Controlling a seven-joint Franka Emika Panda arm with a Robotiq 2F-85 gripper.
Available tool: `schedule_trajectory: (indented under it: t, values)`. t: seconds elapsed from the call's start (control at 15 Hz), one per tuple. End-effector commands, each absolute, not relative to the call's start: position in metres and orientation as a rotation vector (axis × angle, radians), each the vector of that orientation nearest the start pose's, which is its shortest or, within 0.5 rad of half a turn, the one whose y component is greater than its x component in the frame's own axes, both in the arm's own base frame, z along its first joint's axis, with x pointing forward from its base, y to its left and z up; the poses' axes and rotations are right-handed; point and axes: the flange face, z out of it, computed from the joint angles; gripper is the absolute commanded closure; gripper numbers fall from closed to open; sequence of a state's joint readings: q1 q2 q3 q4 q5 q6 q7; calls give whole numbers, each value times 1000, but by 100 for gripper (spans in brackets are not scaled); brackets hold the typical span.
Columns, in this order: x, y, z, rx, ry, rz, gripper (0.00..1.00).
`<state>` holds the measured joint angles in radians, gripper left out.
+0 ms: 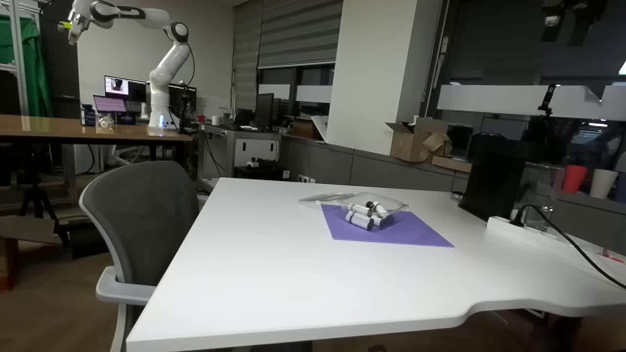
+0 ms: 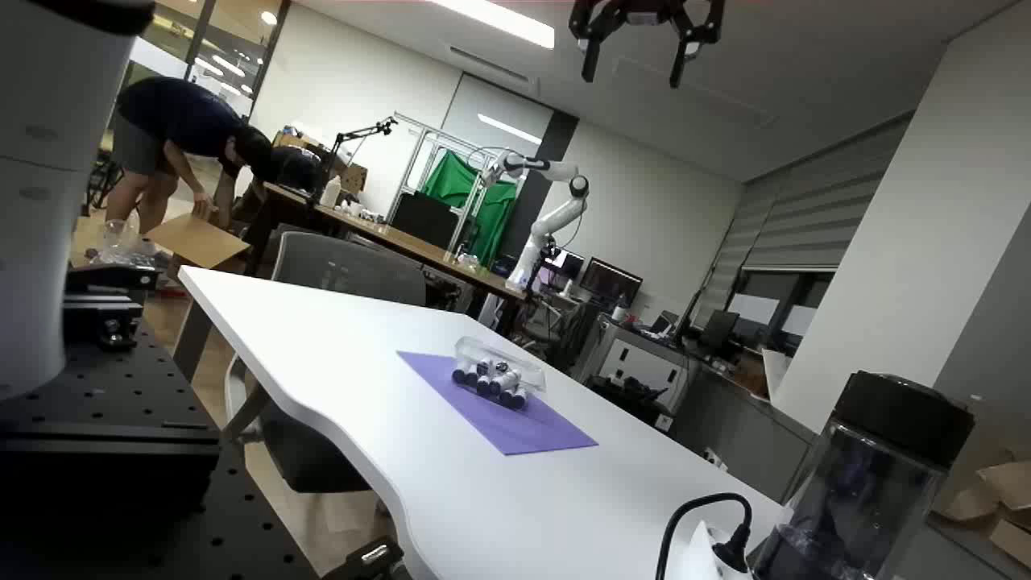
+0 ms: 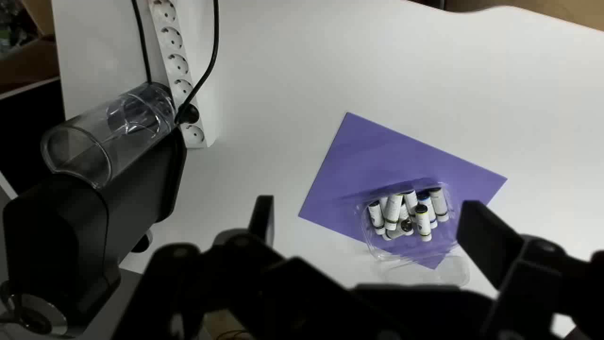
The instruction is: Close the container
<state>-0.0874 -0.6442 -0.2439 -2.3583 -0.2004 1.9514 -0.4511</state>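
The container is a clear, see-through plastic box that stands open on the purple mat. It shows in both exterior views [image 1: 391,202] [image 2: 522,366] and in the wrist view [image 3: 401,246]. Its clear lid [image 3: 454,270] lies folded out beside it over the white table, and the lid also shows in an exterior view [image 1: 323,198]. Several white tubes [image 3: 394,211] with dark ends lie in the container. My gripper [image 3: 368,208] is open and empty, its fingers wide apart. It is high above the table in both exterior views [image 1: 563,38] [image 2: 633,74], not touching the container.
The purple mat [image 3: 368,156] lies on the white table [image 1: 274,264]. A black machine with a clear tank [image 3: 113,127] and a white power strip [image 3: 181,75] with a black cable stand at one side. A grey chair [image 1: 146,225] stands at the table edge.
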Motion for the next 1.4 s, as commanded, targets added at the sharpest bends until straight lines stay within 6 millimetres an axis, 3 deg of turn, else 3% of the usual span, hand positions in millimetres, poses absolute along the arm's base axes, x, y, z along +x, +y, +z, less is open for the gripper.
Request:
schedule_trajectory:
  t: [0.0,0.53,0.67,0.93,1.33]
  values:
    - [354,-153,570,-3235,-332,-314,0]
    - [354,-153,571,-3236,-332,-316,0]
    - [377,-165,563,-3226,-346,-296,0]
    - [448,-193,529,-3199,-409,-433,0]
    - [537,-201,444,-2925,-473,-225,0]
